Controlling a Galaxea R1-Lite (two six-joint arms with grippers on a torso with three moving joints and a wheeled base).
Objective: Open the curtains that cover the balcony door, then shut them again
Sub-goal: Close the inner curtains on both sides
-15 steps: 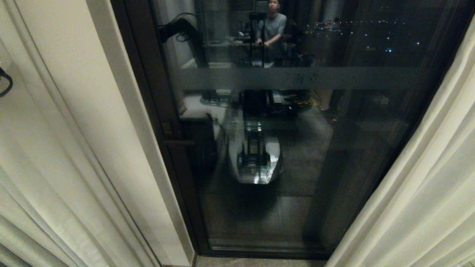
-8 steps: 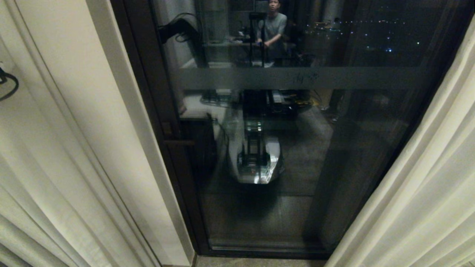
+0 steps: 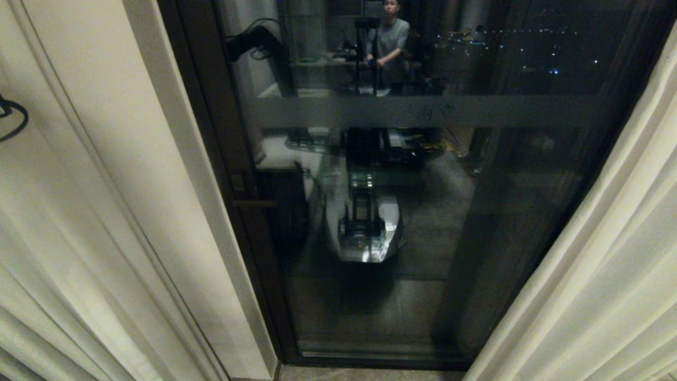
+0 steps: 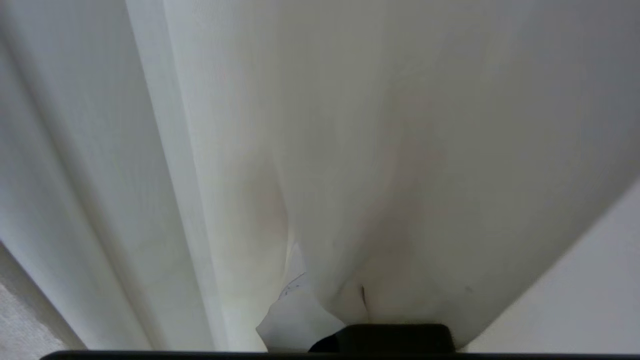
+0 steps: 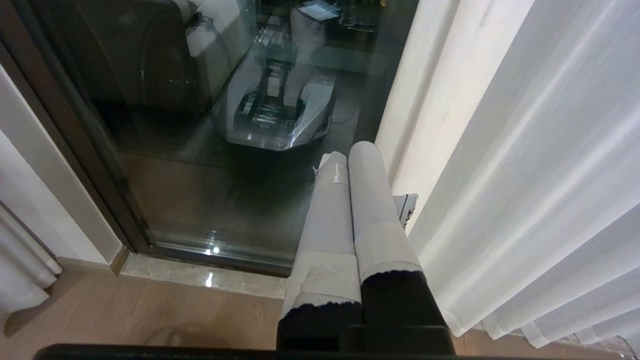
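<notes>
The balcony door (image 3: 423,211), dark-framed glass with a frosted band, stands uncovered in the middle of the head view. The cream curtains hang drawn aside, one on the left (image 3: 63,238) and one on the right (image 3: 597,275). In the left wrist view my left gripper (image 4: 350,315) is shut on a bunched fold of the left curtain (image 4: 350,150), and the cloth covers most of its white-taped fingers (image 4: 295,320). Of that arm the head view shows only a black cable loop (image 3: 13,119) at the left edge. My right gripper (image 5: 347,152) hangs shut and empty beside the right curtain (image 5: 525,175).
A cream wall strip (image 3: 195,201) runs between the left curtain and the door frame, near the dark handle (image 3: 254,203). The glass reflects my own base (image 3: 365,233) and a standing person (image 3: 389,39). A stone sill (image 5: 200,275) and wooden floor (image 5: 125,315) lie below the door.
The black cable loop at the left edge has shifted slightly rightward, and the left curtain's folds beside it have moved a little. The door and the right curtain look the same.
</notes>
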